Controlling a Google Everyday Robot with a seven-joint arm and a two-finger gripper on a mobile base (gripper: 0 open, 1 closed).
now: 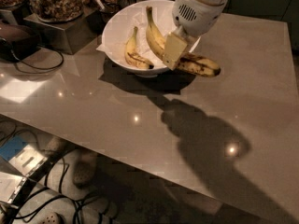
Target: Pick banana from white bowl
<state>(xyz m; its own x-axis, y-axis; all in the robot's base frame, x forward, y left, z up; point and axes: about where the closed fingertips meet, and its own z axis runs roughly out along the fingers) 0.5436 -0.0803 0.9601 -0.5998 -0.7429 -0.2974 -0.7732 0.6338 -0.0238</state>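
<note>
The white bowl (117, 27) stands at the table's back, lined with crumpled white paper. My gripper (172, 59) hangs over the bowl's right side, shut on the banana (201, 65). The banana's greenish stem points up and back over the bowl. Its brown-mottled tip half sticks out past the bowl's right rim, over the table. One cream fingertip (174, 48) covers the banana's middle. The other yellow banana (133, 56), with black streaks, lies in the bowl to the left of the gripper.
Glass jars of snacks (56, 1) on a metal stand sit at the back left. A black cable (37, 59) loops over the table's left side. The table's front edge (93, 146) runs diagonally; below it are floor cables and shoes (79, 169).
</note>
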